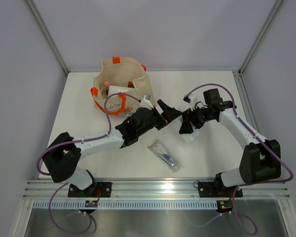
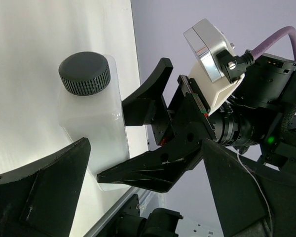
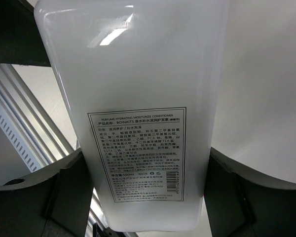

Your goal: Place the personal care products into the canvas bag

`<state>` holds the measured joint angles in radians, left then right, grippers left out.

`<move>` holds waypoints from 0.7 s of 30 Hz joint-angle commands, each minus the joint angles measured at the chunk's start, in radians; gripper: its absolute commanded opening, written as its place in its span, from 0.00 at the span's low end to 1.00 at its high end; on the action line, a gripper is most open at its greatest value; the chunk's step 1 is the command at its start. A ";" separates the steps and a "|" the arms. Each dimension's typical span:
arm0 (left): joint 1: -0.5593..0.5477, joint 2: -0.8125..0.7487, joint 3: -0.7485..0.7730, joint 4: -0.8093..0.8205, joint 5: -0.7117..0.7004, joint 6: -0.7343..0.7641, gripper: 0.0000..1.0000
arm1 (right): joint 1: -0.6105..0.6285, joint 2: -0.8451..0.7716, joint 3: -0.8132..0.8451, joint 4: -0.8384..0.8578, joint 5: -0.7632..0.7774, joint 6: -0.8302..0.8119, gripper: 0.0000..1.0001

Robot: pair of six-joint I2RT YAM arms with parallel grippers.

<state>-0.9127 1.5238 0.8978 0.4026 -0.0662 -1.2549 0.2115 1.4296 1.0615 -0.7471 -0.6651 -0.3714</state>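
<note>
Partly done: some small bottles [image 1: 116, 90] sit inside the cream canvas bag with orange handles [image 1: 102, 79]; right of it, the right gripper [image 1: 186, 124] clamps a translucent white dark-capped bottle [image 3: 138, 98], the left gripper [image 1: 168, 112] gapes wide and empty, and a silver tube [image 1: 163, 154] lies unbagged.

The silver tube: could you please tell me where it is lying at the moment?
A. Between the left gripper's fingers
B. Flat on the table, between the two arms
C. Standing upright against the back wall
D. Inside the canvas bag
B: in the top view the silver tube lies flat on the white table, held by nothing and well apart from the canvas bag.
</note>
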 commanded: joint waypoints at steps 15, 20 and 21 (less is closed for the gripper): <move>0.000 0.137 0.211 -0.168 0.049 0.218 0.98 | -0.026 -0.086 0.068 0.005 -0.318 -0.058 0.00; 0.000 0.167 0.213 -0.188 0.017 0.215 0.63 | -0.027 -0.107 0.063 0.032 -0.338 -0.023 0.00; 0.000 0.161 0.202 -0.177 0.014 0.218 0.56 | -0.027 -0.107 0.063 0.035 -0.340 -0.021 0.00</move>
<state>-0.9157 1.6901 1.0939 0.2276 -0.0341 -1.0782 0.1898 1.3918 1.0718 -0.7753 -0.8616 -0.4107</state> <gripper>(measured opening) 0.615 0.809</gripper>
